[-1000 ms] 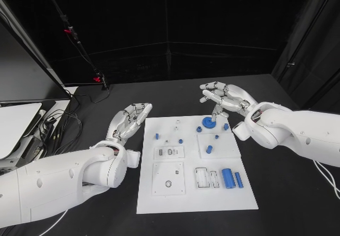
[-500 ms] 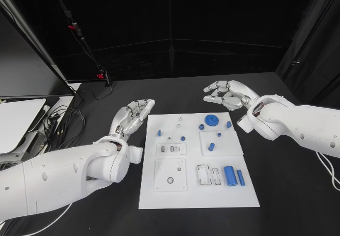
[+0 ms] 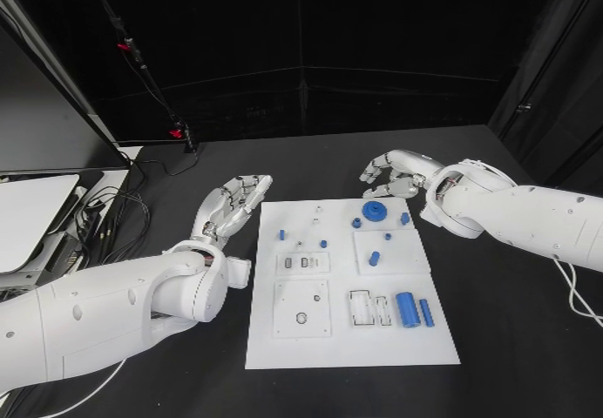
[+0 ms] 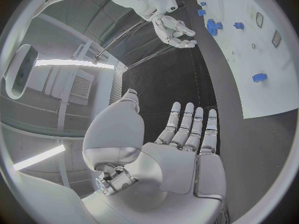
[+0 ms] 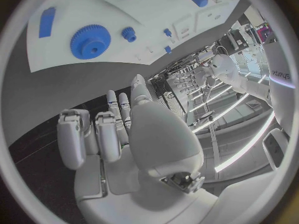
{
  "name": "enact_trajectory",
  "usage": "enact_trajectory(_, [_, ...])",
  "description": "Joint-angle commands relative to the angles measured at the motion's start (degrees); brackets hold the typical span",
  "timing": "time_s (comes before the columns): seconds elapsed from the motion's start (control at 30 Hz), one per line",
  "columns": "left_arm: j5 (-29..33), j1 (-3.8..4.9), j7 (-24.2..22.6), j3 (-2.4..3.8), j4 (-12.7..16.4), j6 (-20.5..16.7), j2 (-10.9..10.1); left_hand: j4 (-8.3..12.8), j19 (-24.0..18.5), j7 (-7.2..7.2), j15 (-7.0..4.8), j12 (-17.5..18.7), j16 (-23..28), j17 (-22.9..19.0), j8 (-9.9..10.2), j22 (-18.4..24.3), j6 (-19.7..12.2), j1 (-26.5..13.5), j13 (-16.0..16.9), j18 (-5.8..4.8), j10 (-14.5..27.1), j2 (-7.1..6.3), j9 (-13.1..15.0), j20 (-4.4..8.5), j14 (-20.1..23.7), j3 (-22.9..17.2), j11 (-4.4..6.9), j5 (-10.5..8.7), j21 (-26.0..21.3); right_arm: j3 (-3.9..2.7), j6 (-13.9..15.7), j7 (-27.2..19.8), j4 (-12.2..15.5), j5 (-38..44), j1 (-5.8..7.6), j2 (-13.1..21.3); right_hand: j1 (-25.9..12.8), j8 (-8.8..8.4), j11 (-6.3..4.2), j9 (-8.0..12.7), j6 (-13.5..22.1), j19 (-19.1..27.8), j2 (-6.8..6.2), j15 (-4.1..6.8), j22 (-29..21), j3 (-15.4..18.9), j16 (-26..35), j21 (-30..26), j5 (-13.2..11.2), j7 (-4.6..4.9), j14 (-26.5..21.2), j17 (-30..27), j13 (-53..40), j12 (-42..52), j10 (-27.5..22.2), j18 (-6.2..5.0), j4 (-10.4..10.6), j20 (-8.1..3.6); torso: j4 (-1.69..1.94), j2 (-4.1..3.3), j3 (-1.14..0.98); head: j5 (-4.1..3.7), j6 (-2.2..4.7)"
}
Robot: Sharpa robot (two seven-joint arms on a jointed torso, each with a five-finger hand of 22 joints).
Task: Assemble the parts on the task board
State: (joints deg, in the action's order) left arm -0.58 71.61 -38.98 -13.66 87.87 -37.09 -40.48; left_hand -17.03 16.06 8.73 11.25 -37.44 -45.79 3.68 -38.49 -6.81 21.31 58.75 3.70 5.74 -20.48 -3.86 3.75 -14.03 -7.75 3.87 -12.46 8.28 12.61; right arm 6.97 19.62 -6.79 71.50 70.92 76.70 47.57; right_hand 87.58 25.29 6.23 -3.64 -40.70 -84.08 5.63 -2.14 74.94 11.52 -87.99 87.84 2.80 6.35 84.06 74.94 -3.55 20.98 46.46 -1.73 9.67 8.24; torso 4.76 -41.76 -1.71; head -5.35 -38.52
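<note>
Both robot hands, left [image 3: 230, 207] and right [image 3: 395, 174], hover empty with fingers apart beside the task board [image 3: 348, 344]; the large blue gear [image 3: 375, 211] sits unmounted, while loose blue cylinders [image 3: 407, 310] apparently await assembly.

The board [image 3: 349, 344] lies at the middle of the table [image 3: 503, 348]. A large gear [image 3: 375, 210] sits at its far right, with a small gear [image 3: 355, 223] just left of it. Two cylinders [image 3: 407, 310] lie side by side near its right front. The left hand [image 3: 233, 203] lies beside its far left corner; the right hand [image 3: 393, 171] hangs beyond its far right corner.
</note>
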Motion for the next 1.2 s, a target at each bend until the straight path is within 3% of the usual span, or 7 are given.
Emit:
enact_trajectory(0.03, [-0.5, 0.07, -18.6, 0.05, -0.1, 0.8, 0.1, 0.0, -0.1, 6.53, 0.43, 0.2, 0.1, 0.0, 0.4, -0.1, -0.1, 0.0, -0.1, 1.13, -0.1, 0.99, 0.0, -0.44, -0.2, -0.6, -0.46, 0.27, 0.3, -0.03, -2.7, 5.5, -0.6, 10.2, 0.04, -0.4, 0.7, -1.12, -0.08, 0.0, -0.7, -2.1, -0.19, 0.45, 9.1, -0.3, -0.2, 0.1, -0.1, -0.26, 4.2, 5.8, 0.0, -0.6, 0.0, 0.30, 0.1, -0.31, 0.04, 0.11, 0.05, 0.02, -0.21])
enact_trajectory(0.3, [-0.5, 0.05, -18.5, 0.05, -0.4, 0.7, 0.2, 0.0, -0.1, 6.53, 0.43, 0.2, 0.1, 0.0, 0.4, -0.1, -0.1, 0.0, -0.1, 1.13, -0.1, 0.99, 0.0, -0.44, -0.2, -0.6, -0.46, 0.27, 0.3, -0.03, -5.5, 8.6, -1.0, 14.0, -0.06, -0.8, 0.8, -3.84, -0.11, 0.0, -1.8, -1.6, -1.13, 0.49, 8.5, -0.8, 0.0, -0.2, -0.1, -0.38, 4.0, 4.9, -0.1, -1.9, 0.4, 0.14, 1.4, -0.38, -0.06, 0.34, 0.20, 0.01, -0.74])
enact_trajectory(0.53, [-0.5, 0.05, -18.4, 0.05, -0.7, 0.4, 0.3, 0.1, -0.2, 6.65, 0.51, 0.2, 0.2, 0.0, 0.4, -0.1, -0.1, 0.2, 0.0, 1.14, -0.2, 1.59, 0.0, -0.54, -0.2, -0.7, -0.57, 0.43, 0.4, -0.03, -7.7, 9.6, -1.0, 15.3, -0.11, -0.9, 1.0, -5.97, -0.03, -0.1, -2.9, -1.4, -2.77, 0.26, 8.3, -1.6, 0.2, -0.3, -0.1, -1.02, 3.9, 4.5, -0.1, -2.8, 1.2, 0.08, 2.5, -0.26, -0.08, 0.48, 0.23, 0.24, -1.18])
enact_trajectory(0.87, [-0.5, 0.04, -18.3, 0.05, -0.9, -0.1, 0.3, 0.1, -0.4, 6.75, 0.58, 0.2, 0.2, 0.0, 0.5, -0.1, 0.0, 0.4, 0.0, 1.17, -0.2, 2.41, 0.0, -0.62, -0.1, -0.9, -0.66, 0.44, 0.4, -0.02, -10.0, 10.5, -0.7, 17.5, -0.25, -1.0, 1.4, -8.05, -0.06, -0.1, -4.5, -1.3, -4.68, 0.16, 8.1, -3.3, 0.3, -0.4, -0.1, -1.52, 3.9, 4.2, -0.1, -3.7, 2.6, 0.03, 3.9, -0.22, -0.09, 0.64, 0.30, 0.38, -1.63])
enact_trajectory(1.2, [-0.5, 0.03, -18.1, 0.05, -1.1, -0.1, 0.4, 0.2, -0.4, 6.81, 0.62, 0.2, 0.2, 0.0, 0.6, -0.1, 0.1, 0.7, 0.0, 1.17, -0.3, 2.52, 0.0, -0.64, -0.1, -1.0, -0.72, 0.51, 0.4, -0.02, -10.4, 11.5, -1.5, 22.7, -0.66, -2.1, 2.1, -9.14, -0.25, -0.1, -5.4, -0.8, -5.17, 0.32, 7.5, -4.6, 0.6, -0.7, -0.1, -1.84, 3.7, 3.2, -0.1, -4.3, 3.3, -0.13, 4.4, -0.37, -0.08, 0.66, 0.31, 0.28, -1.90])
